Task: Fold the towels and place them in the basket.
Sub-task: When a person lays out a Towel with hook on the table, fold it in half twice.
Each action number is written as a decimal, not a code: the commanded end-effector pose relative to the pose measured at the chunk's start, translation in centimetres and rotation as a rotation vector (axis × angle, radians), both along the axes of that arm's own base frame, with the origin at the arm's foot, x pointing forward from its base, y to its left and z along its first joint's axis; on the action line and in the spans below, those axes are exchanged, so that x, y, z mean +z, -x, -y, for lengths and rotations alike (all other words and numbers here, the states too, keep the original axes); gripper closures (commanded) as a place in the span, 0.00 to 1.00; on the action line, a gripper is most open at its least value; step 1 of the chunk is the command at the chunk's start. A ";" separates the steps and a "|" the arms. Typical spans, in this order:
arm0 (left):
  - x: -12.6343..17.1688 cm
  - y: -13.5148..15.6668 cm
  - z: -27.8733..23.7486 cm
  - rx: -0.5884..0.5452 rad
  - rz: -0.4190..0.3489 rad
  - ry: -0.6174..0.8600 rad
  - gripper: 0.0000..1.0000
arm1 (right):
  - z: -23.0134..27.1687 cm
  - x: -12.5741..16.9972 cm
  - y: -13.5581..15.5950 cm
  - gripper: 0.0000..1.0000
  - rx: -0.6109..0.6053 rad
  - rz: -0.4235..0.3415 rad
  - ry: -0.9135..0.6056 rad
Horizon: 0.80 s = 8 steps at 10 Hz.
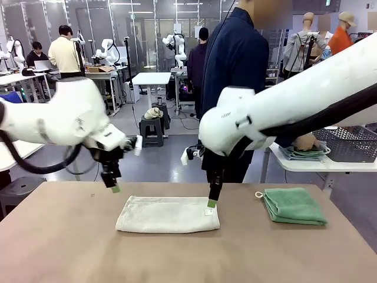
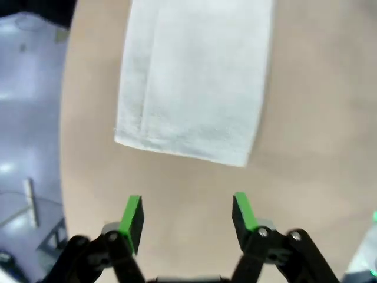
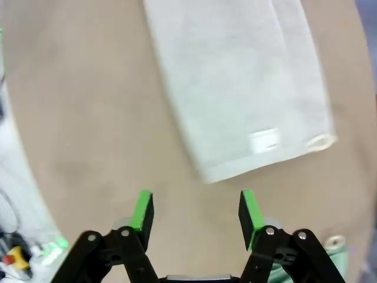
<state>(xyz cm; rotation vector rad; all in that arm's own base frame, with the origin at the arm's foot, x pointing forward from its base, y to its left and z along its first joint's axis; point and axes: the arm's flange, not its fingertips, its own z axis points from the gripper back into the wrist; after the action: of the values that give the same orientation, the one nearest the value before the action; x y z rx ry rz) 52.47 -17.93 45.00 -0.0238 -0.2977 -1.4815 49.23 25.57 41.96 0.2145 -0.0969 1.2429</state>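
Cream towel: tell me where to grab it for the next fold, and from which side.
Pinch the cream towel at its short right end, near the white label, coming down from above. It lies flat as a long strip across the table, so that edge should probably lift and carry over to the left end.

**Fig. Lab room beyond the work table**

Fgd.: tan work table. Floor: grey, smooth, w/ faint sheen. Centre: white table; nearer, a black stool. Left: desks w/ a laptop. Right: white side table. Rear: glass partitions in dark frames. Light: ceiling strips, even.
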 end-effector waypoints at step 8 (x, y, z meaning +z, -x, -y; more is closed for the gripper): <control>-1.8 3.1 -18.3 -0.161 -0.064 0.647 0.23 | 1.7 4.9 7.8 0.27 -0.517 -0.275 -0.164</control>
<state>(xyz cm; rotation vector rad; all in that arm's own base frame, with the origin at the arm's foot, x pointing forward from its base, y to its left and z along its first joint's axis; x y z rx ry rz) 49.15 -0.35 43.97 -0.5573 -0.6673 -1.4860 40.90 24.01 46.70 0.4844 -0.0075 0.6764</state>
